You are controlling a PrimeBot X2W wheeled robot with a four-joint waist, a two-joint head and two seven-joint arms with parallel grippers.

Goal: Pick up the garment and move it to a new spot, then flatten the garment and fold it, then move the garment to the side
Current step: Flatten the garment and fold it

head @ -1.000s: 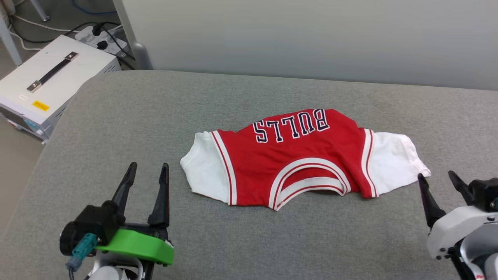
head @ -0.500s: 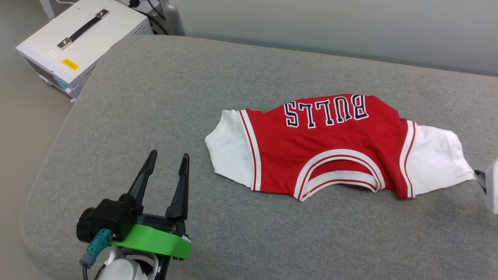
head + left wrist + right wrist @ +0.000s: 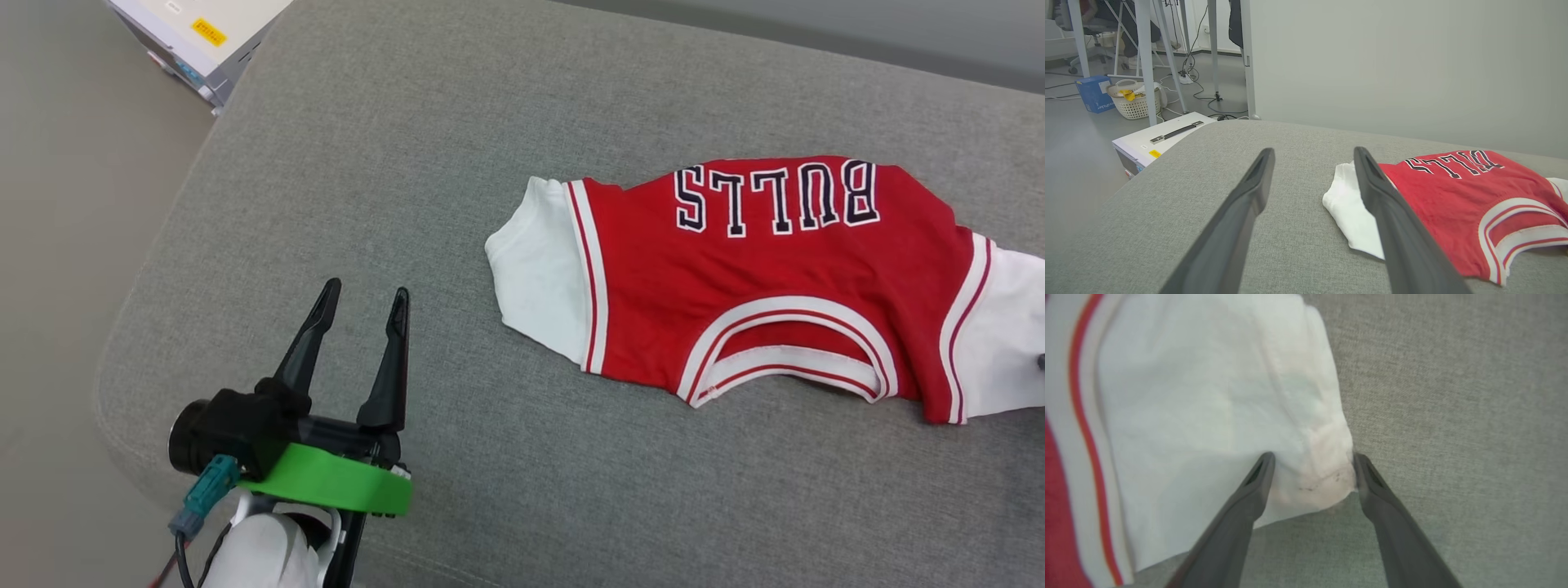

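my left gripper [image 3: 366,287] hangs spread apart above the grey cushion [image 3: 408,122]; the shirt [image 3: 775,278] lies off to the right of my jaws, collar toward me.

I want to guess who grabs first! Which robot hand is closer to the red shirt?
Right. The right gripper has a white sleeve corner of the shirt between its open fingers. The left gripper hovers open over the grey cushion, apart from the other sleeve.
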